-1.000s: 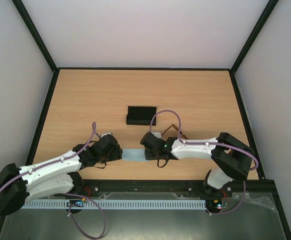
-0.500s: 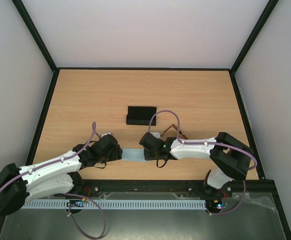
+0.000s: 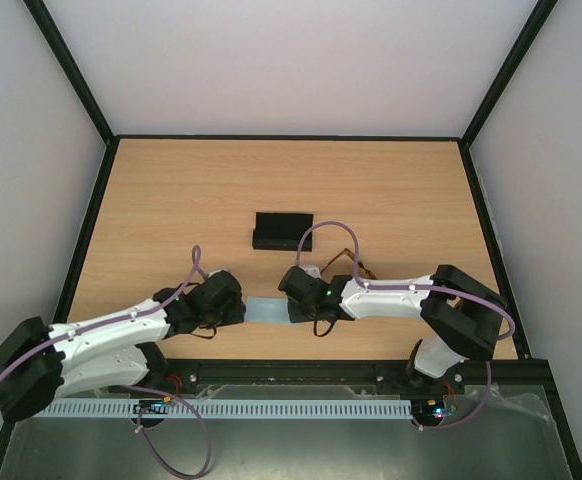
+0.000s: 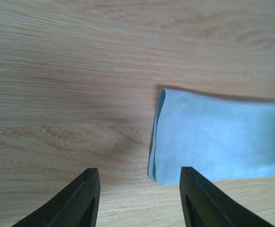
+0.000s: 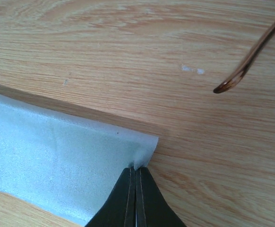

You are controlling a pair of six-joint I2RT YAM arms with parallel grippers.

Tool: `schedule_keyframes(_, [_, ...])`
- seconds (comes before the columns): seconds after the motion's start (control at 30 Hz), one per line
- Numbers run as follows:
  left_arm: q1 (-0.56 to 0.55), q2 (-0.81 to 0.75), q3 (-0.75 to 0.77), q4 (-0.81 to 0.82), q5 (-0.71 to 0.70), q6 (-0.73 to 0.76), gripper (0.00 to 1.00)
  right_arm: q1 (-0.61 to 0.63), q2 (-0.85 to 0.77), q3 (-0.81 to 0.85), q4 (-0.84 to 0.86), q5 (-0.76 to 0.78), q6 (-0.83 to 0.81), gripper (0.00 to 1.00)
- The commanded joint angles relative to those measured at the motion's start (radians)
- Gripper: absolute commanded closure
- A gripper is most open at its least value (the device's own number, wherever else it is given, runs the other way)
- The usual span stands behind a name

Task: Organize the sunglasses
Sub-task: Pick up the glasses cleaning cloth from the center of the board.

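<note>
The sunglasses [image 3: 355, 262] lie on the table behind my right arm, mostly hidden by it. One slim reddish-brown temple tip [image 5: 251, 61] shows in the right wrist view. The light blue cloth [image 3: 268, 310] lies folded between my two grippers. My right gripper [image 5: 136, 172] is shut on the cloth's [image 5: 57, 161] right corner, low on the table, and shows in the top view [image 3: 293, 310]. My left gripper [image 4: 140, 198] is open. Its fingers straddle the near left corner of the cloth [image 4: 218, 137] without touching it; it also shows in the top view [image 3: 239, 308].
The black oblong case [image 3: 282, 231] stands behind the cloth near the table's middle. The wooden table [image 3: 171, 200] is bordered by a black frame, with white walls around it.
My left arm has shifted slightly right, toward the cloth's left edge. My right gripper has stayed shut on the cloth's corner.
</note>
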Motion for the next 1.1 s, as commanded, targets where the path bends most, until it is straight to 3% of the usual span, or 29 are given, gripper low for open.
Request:
schedule_keyframes(0.0, [-0.033, 0.078, 0.001, 0.027, 0.000, -0.013, 0.55, 0.010, -0.006, -0.010, -0.100, 0.008, -0.011, 0.99])
schedule_keyframes(0.3, [-0.064, 0.170, 0.056, -0.020, -0.068, -0.020, 0.58, 0.010, 0.005, -0.009, -0.080, -0.002, -0.021, 0.99])
schedule_keyframes(0.43, [-0.064, 0.200, 0.071, 0.004, -0.073, -0.019, 0.59, 0.010, 0.009, -0.010, -0.076, -0.006, -0.027, 0.99])
schedule_keyframes(0.53, [-0.064, 0.227, 0.086, 0.016, -0.076, -0.012, 0.66, 0.010, 0.011, -0.009, -0.073, -0.007, -0.031, 0.99])
schedule_keyframes(0.93, [-0.064, 0.295, 0.106, 0.057, -0.064, 0.006, 0.69, 0.010, 0.015, -0.008, -0.063, -0.017, -0.036, 0.99])
schedule_keyframes(1.07, [-0.064, 0.317, 0.107, 0.072, -0.054, 0.012, 0.79, 0.010, 0.018, -0.008, -0.060, -0.018, -0.039, 0.99])
